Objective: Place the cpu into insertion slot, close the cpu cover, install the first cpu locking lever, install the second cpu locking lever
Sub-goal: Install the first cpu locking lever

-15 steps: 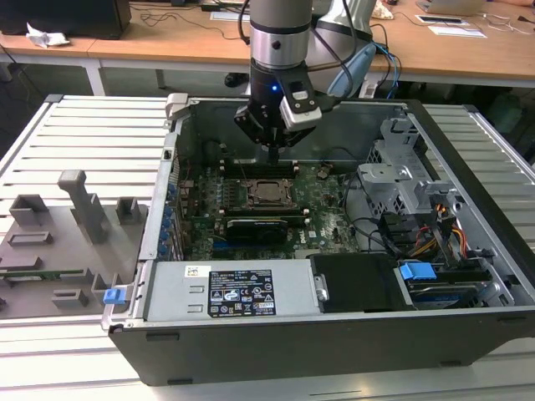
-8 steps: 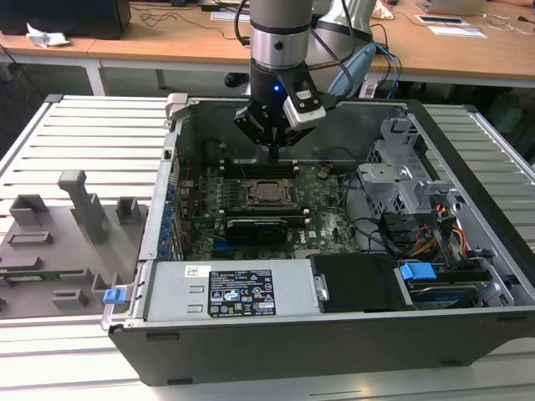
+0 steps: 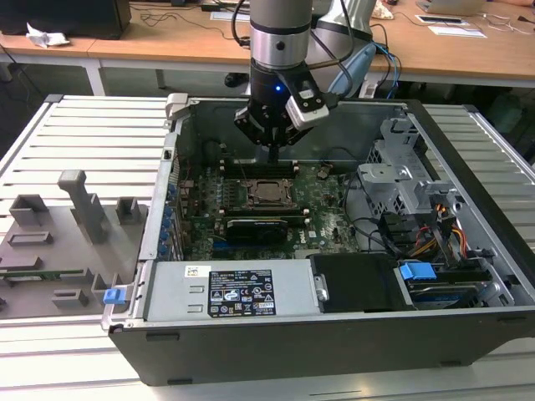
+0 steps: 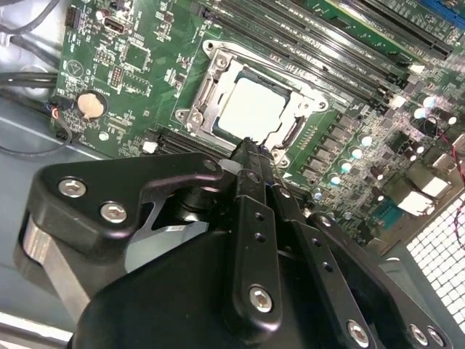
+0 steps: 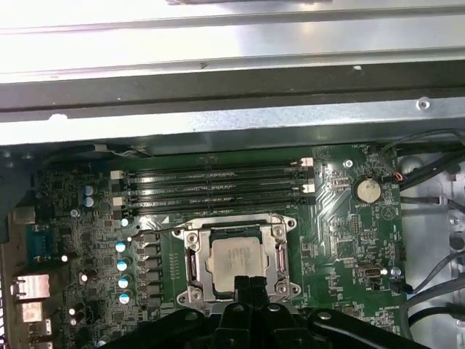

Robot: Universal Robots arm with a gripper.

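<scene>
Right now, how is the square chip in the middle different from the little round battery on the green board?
The cpu is square; the coin battery is round. The cpu is bigger than the battery. The cpu sits in a metal-framed socket; the battery sits in a round holder near the board's edge. Both have pale metal tops and lie flat on the green board.

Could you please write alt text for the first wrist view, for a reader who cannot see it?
A silvery chip sits in its square socket on a green circuit board, framed by a metal cover. The closed black gripper hangs close to the chip's edge.
</scene>
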